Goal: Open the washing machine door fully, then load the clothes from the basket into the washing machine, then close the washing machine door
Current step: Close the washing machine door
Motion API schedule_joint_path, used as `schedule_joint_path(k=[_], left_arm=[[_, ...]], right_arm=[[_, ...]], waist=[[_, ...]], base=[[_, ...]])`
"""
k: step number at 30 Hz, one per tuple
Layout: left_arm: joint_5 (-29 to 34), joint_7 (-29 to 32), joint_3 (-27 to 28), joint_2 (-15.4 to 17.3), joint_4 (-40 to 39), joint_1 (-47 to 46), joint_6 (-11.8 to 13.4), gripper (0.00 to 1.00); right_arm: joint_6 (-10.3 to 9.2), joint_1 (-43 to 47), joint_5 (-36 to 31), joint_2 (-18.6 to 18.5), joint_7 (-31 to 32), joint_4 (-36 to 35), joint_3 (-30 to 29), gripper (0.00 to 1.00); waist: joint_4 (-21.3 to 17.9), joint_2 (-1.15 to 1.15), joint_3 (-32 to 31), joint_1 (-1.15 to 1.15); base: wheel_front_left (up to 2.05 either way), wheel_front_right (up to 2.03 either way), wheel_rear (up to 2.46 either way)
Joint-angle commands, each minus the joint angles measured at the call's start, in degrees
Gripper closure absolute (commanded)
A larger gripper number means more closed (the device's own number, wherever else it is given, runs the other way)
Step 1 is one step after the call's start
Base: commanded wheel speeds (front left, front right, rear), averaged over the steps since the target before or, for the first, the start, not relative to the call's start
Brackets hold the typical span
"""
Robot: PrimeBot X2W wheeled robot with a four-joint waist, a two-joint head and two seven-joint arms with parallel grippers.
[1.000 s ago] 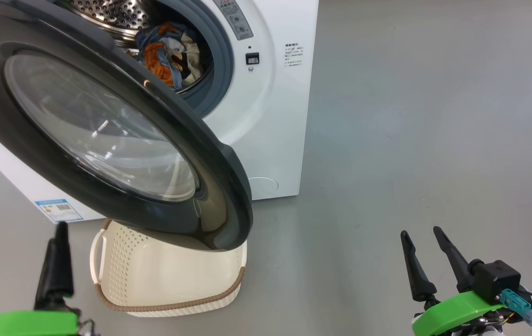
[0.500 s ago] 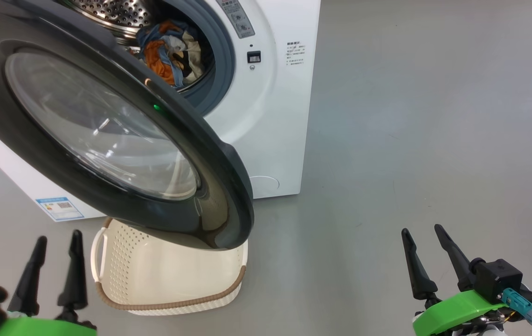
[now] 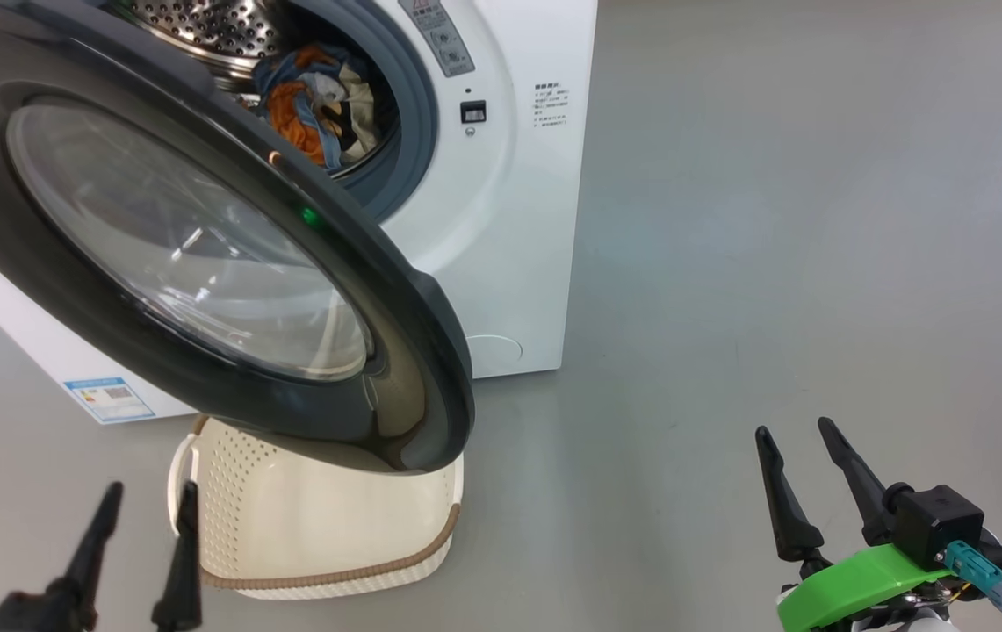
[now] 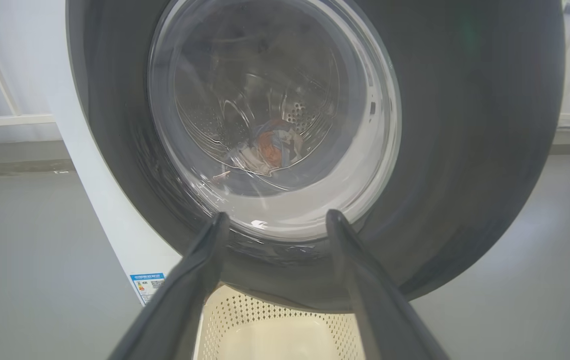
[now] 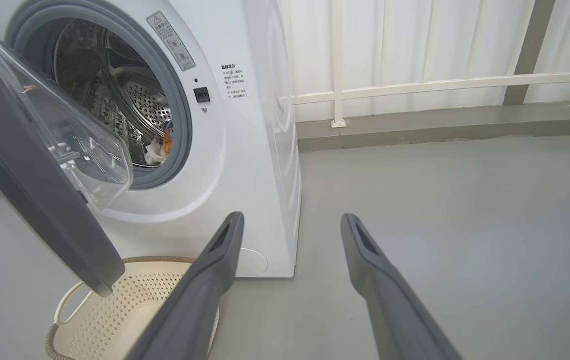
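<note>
The washing machine door (image 3: 193, 237) hangs part-open across the left of the head view. It is rigid, hinged and probably weighty, with a glossy rim likely to be slippery (the glass bowl is best left alone), so pushing its free edge at lower centre seems soundest. The clothes (image 3: 316, 96) lie in the drum of the washing machine (image 3: 501, 228), top centre. The basket (image 3: 325, 535) sits just under the door's lower edge. The left pincer (image 3: 152, 488) and right pincer (image 3: 792, 428) both gape wide and hold nothing.
</note>
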Motion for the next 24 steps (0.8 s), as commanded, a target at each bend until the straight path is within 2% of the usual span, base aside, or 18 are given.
schedule_joint_path(k=[1,10,24], left_arm=[[0.9,-0.4,2.6,0.2,-1.5,-0.2,-0.1,0.0],[2.6,-0.4,5.2,-2.0,-0.6,1.0,-0.1,0.0],[4.2,-0.4,6.5,-3.0,0.7,1.1,-0.1,0.0]], right_arm=[[0.13,-0.2,-0.7,-0.1,-0.3,-1.5,1.4,0.0],[0.13,0.6,-2.2,-0.1,-0.3,-2.0,1.5,0.0],[0.13,1.0,-3.8,-0.1,-0.3,-3.1,1.6,0.0]], waist=[[-0.2,0.0,-0.3,0.0],[-0.5,0.0,-1.5,0.0],[-0.5,0.0,-1.7,0.0]], base=[[0.0,0.0,0.0],[0.0,0.0,0.0],[0.0,0.0,0.0]])
